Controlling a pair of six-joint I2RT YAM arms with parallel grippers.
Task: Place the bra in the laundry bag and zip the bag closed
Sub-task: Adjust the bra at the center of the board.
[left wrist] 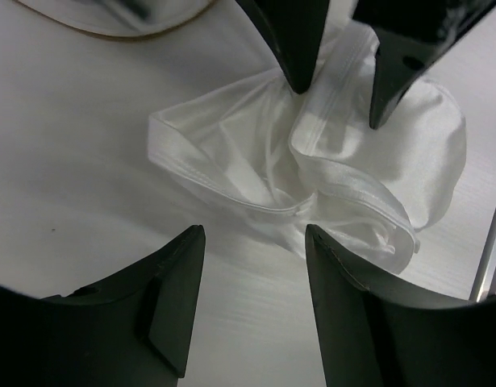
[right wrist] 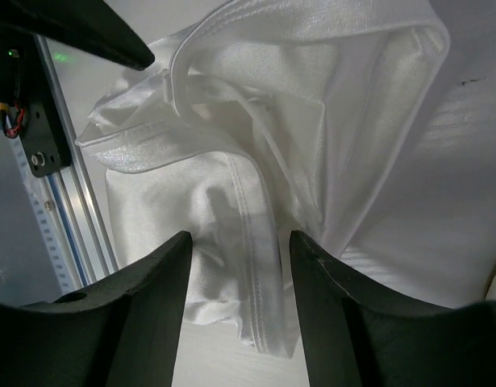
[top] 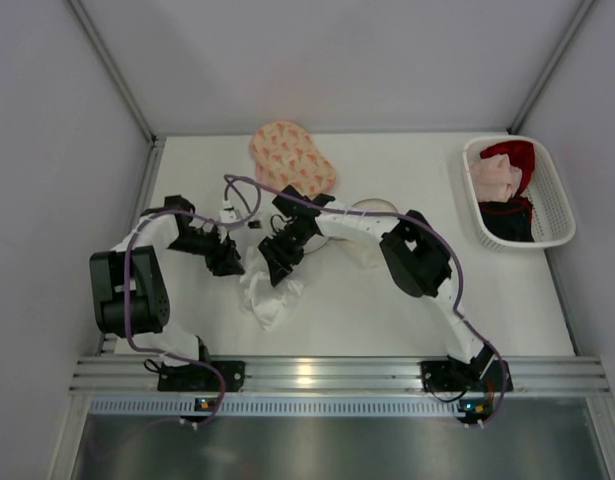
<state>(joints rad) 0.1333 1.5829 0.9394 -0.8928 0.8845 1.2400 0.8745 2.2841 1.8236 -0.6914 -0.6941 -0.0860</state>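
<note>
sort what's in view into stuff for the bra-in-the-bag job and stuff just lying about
For the job:
- patterned bra, lying on the table outside the bag
- white laundry bag, crumpled
- left gripper and right gripper, both open over the bag

Just lying about:
- white basket at the right
- red garment, pink garment and black garment in it

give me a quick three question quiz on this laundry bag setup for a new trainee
1. True or false: the patterned bra is already inside the white laundry bag.
2. Where does the basket of clothes sit in the top view? A) far right B) near left C) centre
3. Fill in: the left tool and the right tool both hang over the ____.
Key: 1 false; 2 A; 3 laundry bag
</note>
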